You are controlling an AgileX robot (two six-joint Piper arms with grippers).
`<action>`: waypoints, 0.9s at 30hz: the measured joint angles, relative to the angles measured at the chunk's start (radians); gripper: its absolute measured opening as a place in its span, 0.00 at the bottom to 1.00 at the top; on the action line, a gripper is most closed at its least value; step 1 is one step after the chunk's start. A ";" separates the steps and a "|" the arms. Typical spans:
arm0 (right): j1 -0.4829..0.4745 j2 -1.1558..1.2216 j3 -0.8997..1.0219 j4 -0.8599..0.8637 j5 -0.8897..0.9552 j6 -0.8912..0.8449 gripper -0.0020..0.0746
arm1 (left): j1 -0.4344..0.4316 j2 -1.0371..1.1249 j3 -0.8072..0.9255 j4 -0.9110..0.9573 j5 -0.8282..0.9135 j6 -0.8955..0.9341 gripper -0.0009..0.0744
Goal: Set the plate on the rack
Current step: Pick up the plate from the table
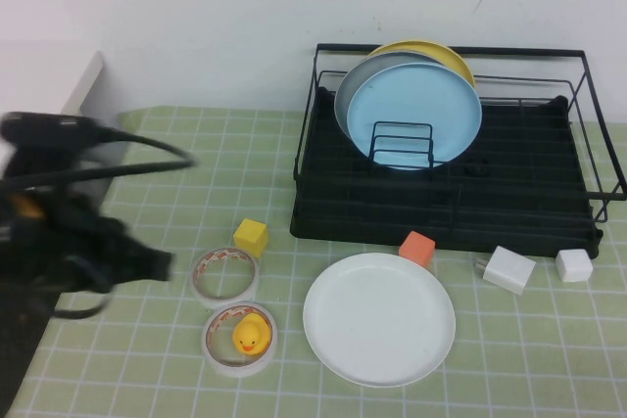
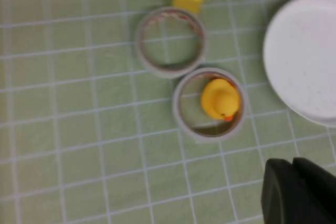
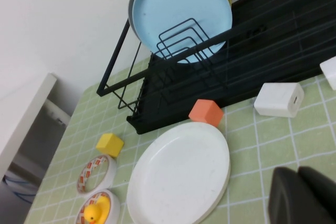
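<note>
The white plate (image 1: 379, 318) lies flat on the green checked mat, just in front of the black wire rack (image 1: 446, 217); the plate (image 3: 178, 177) and the rack (image 3: 273, 61) also show in the right wrist view. The rack holds a light blue plate (image 1: 416, 115) standing upright, with a grey one and a yellow one behind it. My left gripper (image 1: 162, 264) hovers at the table's left, shut and empty, to the left of the tape rolls; in the left wrist view the gripper (image 2: 293, 162) is well apart from the plate (image 2: 304, 61). My right gripper (image 3: 297, 170) is shut and empty, to the right of the plate; it is out of the high view.
Two tape rolls (image 1: 224, 274) lie left of the plate, the nearer one (image 1: 239, 340) ringing a yellow duck (image 1: 251, 334). A yellow cube (image 1: 251, 237) and an orange cube (image 1: 417, 248) sit by the rack's front. Two white blocks (image 1: 509, 269) (image 1: 574, 264) lie at the right.
</note>
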 joint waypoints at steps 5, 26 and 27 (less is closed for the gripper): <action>0.000 0.000 0.000 0.008 0.004 -0.009 0.04 | -0.163 0.203 -0.094 0.054 -0.051 -0.044 0.01; 0.000 0.000 -0.003 0.022 0.027 -0.012 0.04 | -0.237 0.866 -0.426 -0.207 -0.133 -0.119 0.61; 0.000 0.000 -0.003 0.022 0.030 -0.012 0.04 | -0.237 0.880 -0.426 -0.211 -0.148 -0.119 0.61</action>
